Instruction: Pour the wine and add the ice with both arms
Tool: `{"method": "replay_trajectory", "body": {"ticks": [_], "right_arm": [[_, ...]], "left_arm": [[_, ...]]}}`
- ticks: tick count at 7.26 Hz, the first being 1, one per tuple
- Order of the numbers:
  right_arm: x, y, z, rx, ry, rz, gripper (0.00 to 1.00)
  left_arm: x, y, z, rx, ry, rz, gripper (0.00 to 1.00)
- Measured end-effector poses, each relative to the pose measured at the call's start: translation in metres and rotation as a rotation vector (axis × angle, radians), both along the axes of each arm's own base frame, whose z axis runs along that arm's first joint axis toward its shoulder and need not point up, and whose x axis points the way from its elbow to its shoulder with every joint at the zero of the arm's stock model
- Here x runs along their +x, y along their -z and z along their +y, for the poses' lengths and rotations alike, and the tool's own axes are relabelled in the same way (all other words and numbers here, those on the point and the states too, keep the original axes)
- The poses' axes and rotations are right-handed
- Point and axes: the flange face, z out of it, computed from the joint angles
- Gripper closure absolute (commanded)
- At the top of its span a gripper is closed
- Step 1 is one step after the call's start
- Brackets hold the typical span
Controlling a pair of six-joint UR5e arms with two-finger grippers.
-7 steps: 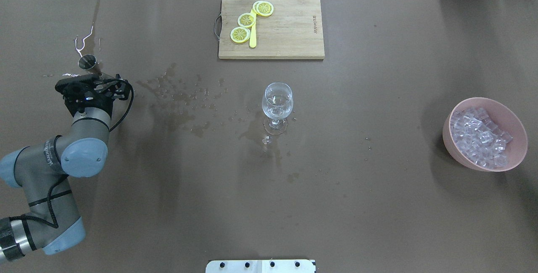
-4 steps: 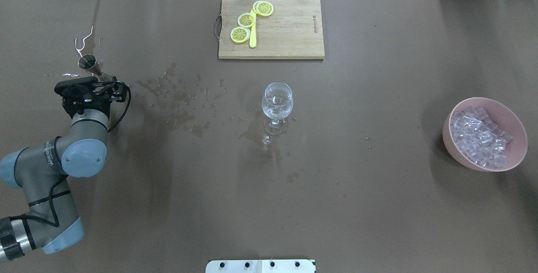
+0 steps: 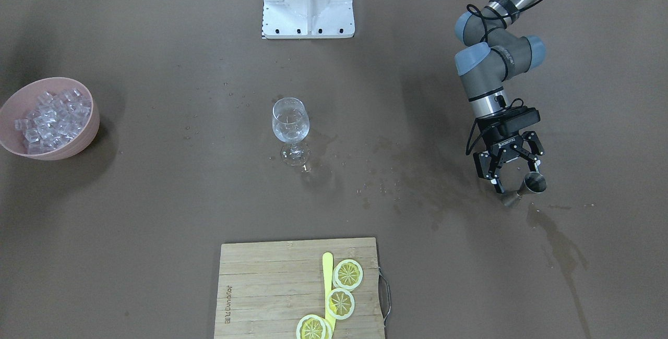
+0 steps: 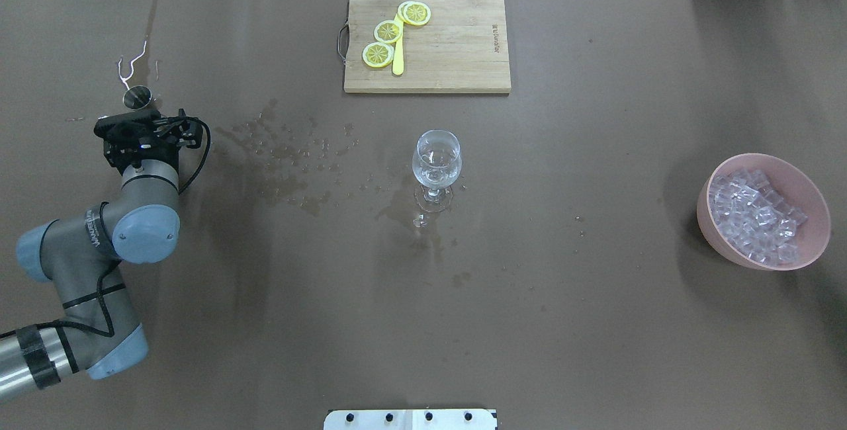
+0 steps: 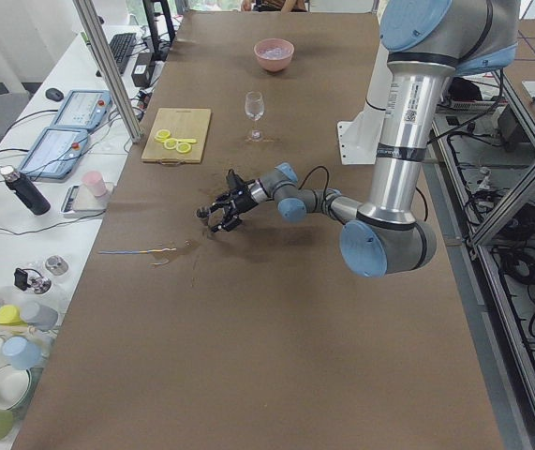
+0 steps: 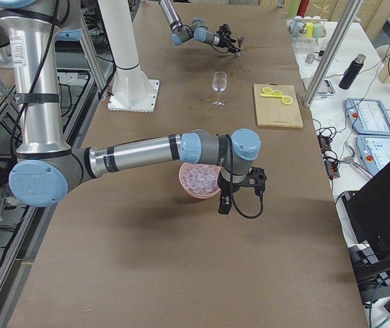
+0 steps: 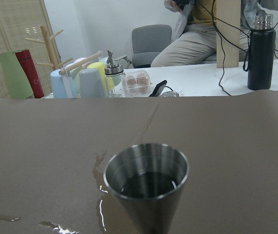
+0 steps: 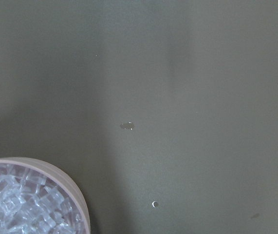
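Little is done, I judge. The clear wine (image 7: 146,185) sits in the small steel cone-shaped jigger (image 7: 151,214) at the table's (image 4: 595,317) 9 o'clock, with my left pincer (image 3: 516,177) released just beside it. The heaped clear ice cubes (image 4: 754,218) fill the pink bowl (image 4: 714,235) at 3 o'clock. The stemmed wine glass (image 4: 436,162) at centre shows none. The right pincer (image 6: 224,203) is open and empty.

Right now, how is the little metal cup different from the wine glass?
The metal cup is shiny grey; the wine glass is see-through. The metal cup narrows like a cone; the wine glass has a round bowl on a thin stem. Both stand upright on the brown table.
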Motion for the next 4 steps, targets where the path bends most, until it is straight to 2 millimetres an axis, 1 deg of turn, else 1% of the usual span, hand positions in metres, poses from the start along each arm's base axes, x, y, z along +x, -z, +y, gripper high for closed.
{"method": "replay_trajectory", "body": {"ticks": [1, 2, 4], "right_arm": [[0.000, 0.000, 0.000, -0.001, 0.000, 0.000, 0.00], [0.000, 0.000, 0.000, -0.001, 0.000, 0.000, 0.00], [0.000, -0.001, 0.001, -0.004, 0.000, 0.000, 0.00]], "left_arm": [[-0.001, 0.000, -0.014, -0.002, 0.021, -0.003, 0.03], [-0.005, -0.003, -0.023, -0.008, 0.036, -0.010, 0.03], [-0.009, -0.013, -0.028, -0.014, 0.045, -0.017, 0.03]]}}
